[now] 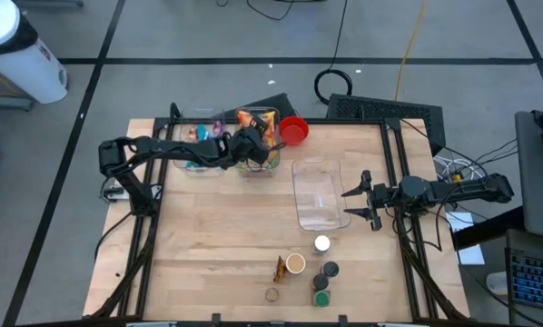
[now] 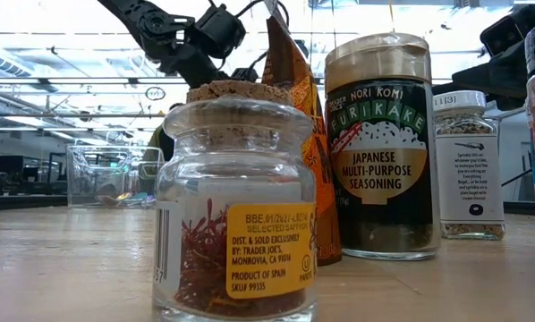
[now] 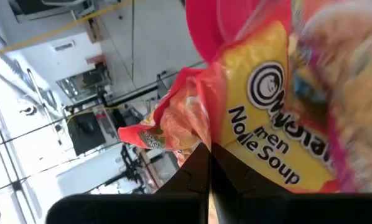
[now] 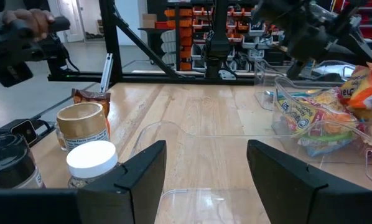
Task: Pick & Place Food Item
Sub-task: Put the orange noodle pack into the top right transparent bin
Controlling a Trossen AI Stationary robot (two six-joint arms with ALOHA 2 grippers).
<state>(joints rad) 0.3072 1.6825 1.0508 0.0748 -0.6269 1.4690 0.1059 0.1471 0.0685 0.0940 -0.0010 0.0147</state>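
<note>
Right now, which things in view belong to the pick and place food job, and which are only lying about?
Belong to the job:
- left gripper, shut on the noodle soup packet
- bin of snack packets
- empty clear container
- right gripper, open beside that container

Lying about:
- red bowl
- saffron jar
- seasoning jar

Jars near the table's front edge: saffron jar [image 2: 236,210], seasoning jar [image 2: 379,148], white-capped spice jar [image 2: 469,165]; red bowl [image 1: 293,130] at the far edge.
</note>
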